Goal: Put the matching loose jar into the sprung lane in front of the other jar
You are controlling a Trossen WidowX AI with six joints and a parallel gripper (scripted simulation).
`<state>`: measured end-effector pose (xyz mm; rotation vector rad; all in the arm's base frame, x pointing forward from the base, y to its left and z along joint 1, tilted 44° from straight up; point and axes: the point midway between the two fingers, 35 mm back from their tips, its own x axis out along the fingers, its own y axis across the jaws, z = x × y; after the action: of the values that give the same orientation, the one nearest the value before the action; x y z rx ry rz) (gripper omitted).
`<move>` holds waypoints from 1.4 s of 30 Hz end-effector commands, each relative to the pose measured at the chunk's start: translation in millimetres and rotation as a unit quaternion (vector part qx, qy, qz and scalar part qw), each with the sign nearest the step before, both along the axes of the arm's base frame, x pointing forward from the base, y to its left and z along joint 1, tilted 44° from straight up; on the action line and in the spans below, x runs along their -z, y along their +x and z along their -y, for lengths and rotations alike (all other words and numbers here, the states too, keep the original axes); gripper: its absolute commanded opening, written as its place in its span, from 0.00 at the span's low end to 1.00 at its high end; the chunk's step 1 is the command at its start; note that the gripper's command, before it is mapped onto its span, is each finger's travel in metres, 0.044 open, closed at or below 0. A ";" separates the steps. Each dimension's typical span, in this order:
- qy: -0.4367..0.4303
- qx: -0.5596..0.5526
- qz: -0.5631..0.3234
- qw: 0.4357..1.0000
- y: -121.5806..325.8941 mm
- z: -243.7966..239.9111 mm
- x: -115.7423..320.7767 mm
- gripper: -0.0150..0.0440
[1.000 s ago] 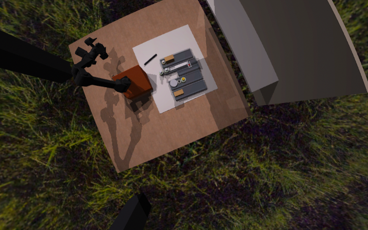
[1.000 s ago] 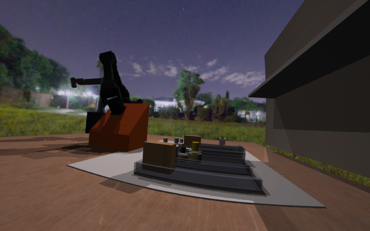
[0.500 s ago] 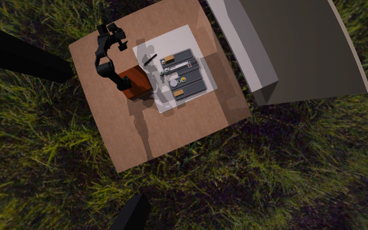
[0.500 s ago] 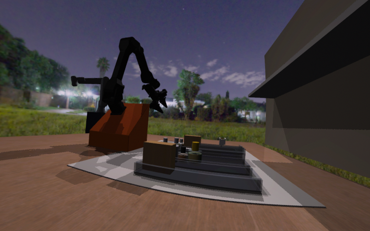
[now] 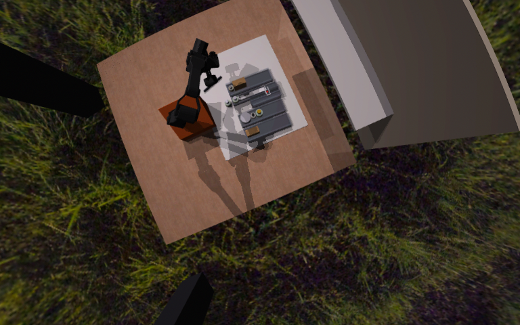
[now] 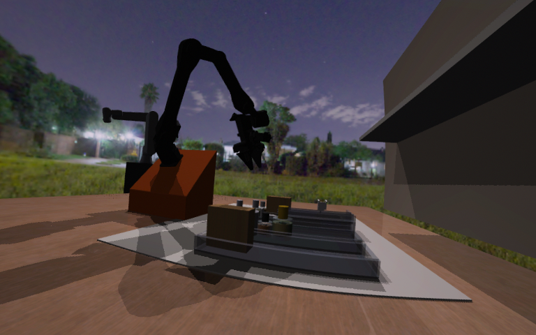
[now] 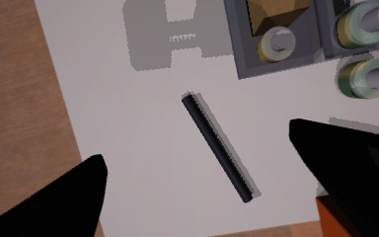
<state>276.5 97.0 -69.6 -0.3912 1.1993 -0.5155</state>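
Leftmost from above, my tabletop (image 5: 134,114) (image 6: 316,312) (image 7: 25,123) lies bare-edged around the mat (image 5: 252,53) (image 6: 423,286) (image 7: 99,99). The orange wedge (image 5: 206,119) (image 6: 158,203) (image 7: 333,222), carrying my arm, stands just beside the mat. I have the end effector (image 5: 210,81) (image 6: 255,167) (image 7: 197,145) above the mat, pointing down, its fingers spread wide with nothing between them. Below it, a black rod (image 5: 218,79) (image 7: 217,148) lies aslant on the mat. To the right, the loose jar (image 5: 228,103) (image 7: 357,79) stands on the mat, just outside the front of the sprung lane (image 5: 274,91) (image 7: 335,51). Inside that lane I see the old jar (image 5: 235,99) (image 7: 360,25), near its front end. Another lane on the mat holds a small jar (image 5: 230,87) (image 7: 276,44) beside a brown box (image 5: 238,82) (image 6: 278,203) (image 7: 278,12). Elsewhere on the mat, a yellow-capped jar (image 5: 258,112) (image 6: 283,220) stands close to a dark-capped one. I cannot tell from these views whether the old jar touches the pusher plate.
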 end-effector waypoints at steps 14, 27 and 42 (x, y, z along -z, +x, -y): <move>-0.070 0.073 -0.153 0.983 -5.7 151.2 -60.3 1.00; -0.071 0.073 -0.153 0.983 -9.9 176.7 -35.4 1.00; -0.071 0.073 -0.153 0.983 -11.2 193.3 -18.3 1.00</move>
<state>268.2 -91.6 -46.5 -0.5137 1.4940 -0.6879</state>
